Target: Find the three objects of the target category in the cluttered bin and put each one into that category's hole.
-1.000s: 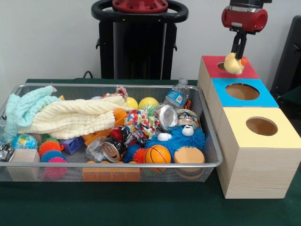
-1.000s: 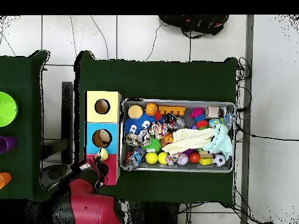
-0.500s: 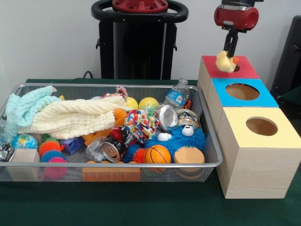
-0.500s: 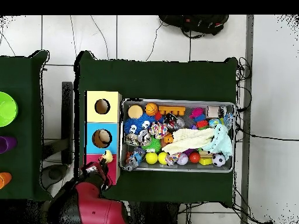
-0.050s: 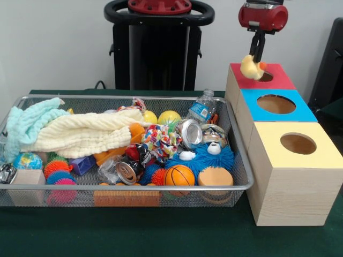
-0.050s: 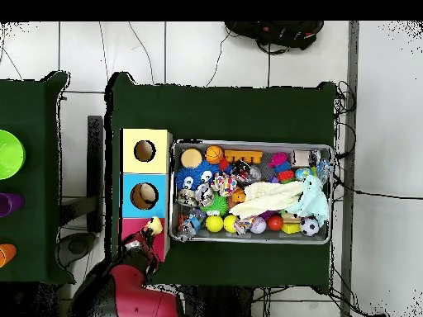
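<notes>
Since a second ago my gripper has carried the yellow rubber duck toward the wire bin's side, away from the spot directly over the red box's hole. It is clamped on the duck, which hangs from the closed tips with its orange beak turned toward the hole. In the front view the duck sits over the red box near the hole's rim, clear of the surface. From overhead the duck shows at the edge of the red box, close to the bin's corner, with my gripper just beside it.

Next in the row come the blue box and the yellow box, each with its round hole open on top.

Nothing in the wire bin has shifted. It holds a cream cloth lying over a mint green cloth, a small basketball, a blue fuzzy toy with eyes, a tin can, a plastic bottle, two yellow balls and spiky balls near a wooden block. The bin and the boxes stand on the green tabletop.
</notes>
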Controlling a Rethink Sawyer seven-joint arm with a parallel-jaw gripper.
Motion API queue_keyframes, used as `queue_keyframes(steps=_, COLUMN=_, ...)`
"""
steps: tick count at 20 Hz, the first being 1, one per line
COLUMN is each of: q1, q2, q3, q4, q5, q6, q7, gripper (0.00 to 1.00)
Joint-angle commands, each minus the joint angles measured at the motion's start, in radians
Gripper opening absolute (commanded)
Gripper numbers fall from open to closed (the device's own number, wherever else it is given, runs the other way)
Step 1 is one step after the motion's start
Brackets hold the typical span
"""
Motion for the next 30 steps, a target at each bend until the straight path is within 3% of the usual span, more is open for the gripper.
queue_keyframes(steps=1, q1=0.022, q2=0.015, q3=0.089, q4=0.037, q5=0.068, q6=-0.038, q7=0.206, gripper=0.0)
queue_keyframes(steps=8, q1=0.083, q2=0.048, q3=0.06, q4=0.006, q5=0.114, q6=-0.007, q7=0.2, gripper=0.0)
queue_keyframes(steps=16, q1=0.091, q2=0.119, q3=0.07, q4=-0.004, q5=0.124, q6=-0.074, q7=0.187, gripper=0.0)
queue_keyframes(steps=30, q1=-0.011, q2=0.037, q3=0.127, q4=0.071, q5=0.059, q6=-0.108, q7=0.171, gripper=0.0)
